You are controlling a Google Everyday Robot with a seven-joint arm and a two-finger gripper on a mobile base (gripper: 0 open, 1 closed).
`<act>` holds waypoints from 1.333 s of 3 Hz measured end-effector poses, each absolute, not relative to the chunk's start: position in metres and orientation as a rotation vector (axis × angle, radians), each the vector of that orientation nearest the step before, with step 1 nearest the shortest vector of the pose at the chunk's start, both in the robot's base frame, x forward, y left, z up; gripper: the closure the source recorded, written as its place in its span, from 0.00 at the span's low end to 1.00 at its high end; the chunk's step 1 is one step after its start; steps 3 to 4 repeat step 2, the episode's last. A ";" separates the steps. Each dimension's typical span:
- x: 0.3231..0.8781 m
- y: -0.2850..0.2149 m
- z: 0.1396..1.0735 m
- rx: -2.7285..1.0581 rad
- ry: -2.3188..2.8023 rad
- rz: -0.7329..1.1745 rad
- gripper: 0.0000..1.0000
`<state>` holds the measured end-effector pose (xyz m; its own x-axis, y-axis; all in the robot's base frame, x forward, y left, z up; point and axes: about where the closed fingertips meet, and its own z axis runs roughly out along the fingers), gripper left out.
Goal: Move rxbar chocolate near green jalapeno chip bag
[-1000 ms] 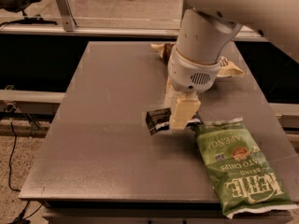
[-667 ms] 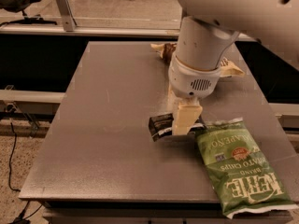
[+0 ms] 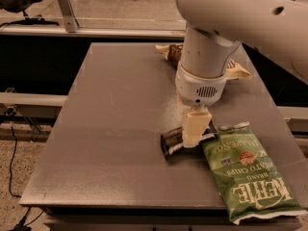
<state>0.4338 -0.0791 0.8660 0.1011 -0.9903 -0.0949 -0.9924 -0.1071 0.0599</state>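
The rxbar chocolate (image 3: 171,142), a small dark bar with a white end stripe, lies low on the grey table (image 3: 120,129), its right part under my gripper. My gripper (image 3: 194,134) reaches down from the white arm, its cream fingers (image 3: 192,126) around the bar's right part. The green jalapeno chip bag (image 3: 245,174) lies flat at the front right, its upper left corner next to the bar and the gripper.
A brown-and-cream snack bag (image 3: 169,53) lies at the back of the table, mostly hidden behind the arm. A metal rail (image 3: 96,30) runs beyond the far edge. The table's front edge is under the chip bag's lower end.
The gripper has moved the bar to the right and toward the front, closer to the green bag's upper left corner. The green bag has not moved.
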 end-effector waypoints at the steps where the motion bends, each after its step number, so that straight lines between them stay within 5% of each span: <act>1: 0.436 -0.077 0.866 -2.308 2.079 0.166 0.00; 4: 0.436 -0.077 0.866 -2.307 2.079 0.166 0.00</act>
